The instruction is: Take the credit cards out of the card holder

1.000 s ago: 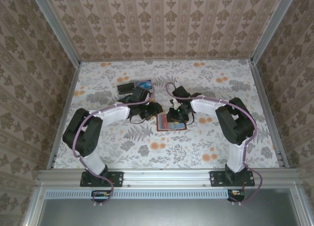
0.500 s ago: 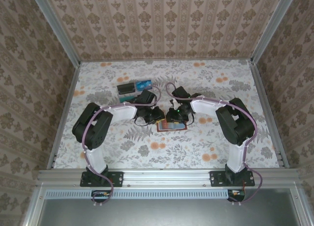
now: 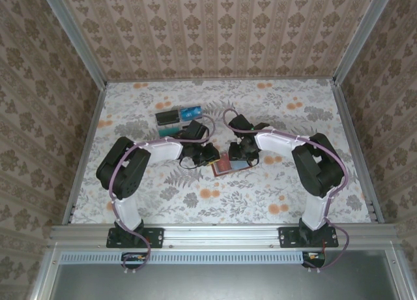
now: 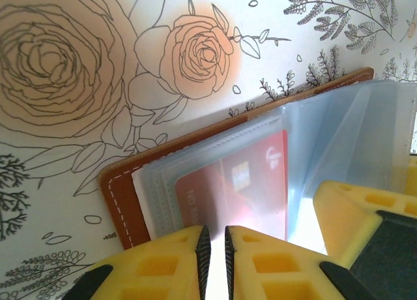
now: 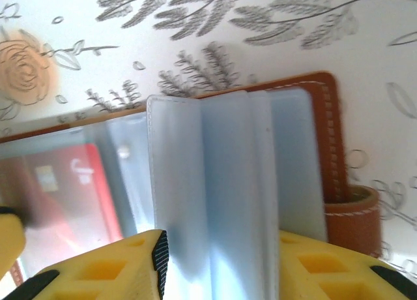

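Wallet (image 4: 120, 205) holds a red card (image 4: 228, 195) in its sleeves (image 5: 221, 176); left hand (image 4: 216, 240) nearly closed, grip unclear, right hand (image 5: 219, 246) spread astride them

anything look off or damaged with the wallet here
Nothing damaged. The card holder lies open, but its clear sleeves stand fanned upright, one between the right gripper's open fingers; a red card sits in a sleeve.

The counter (image 3: 293, 182) was covered in a white cloth printed with grey leaves and pale orange roses. Near its middle the brown leather card holder (image 3: 225, 164) lay open and flat on the cloth, its stitched edge (image 4: 120, 202) and a strap loop at one end (image 5: 352, 212) resting on the print. Farther back and to the left, well apart from it, two credit cards (image 3: 179, 114), one dark and one blue, lay side by side.
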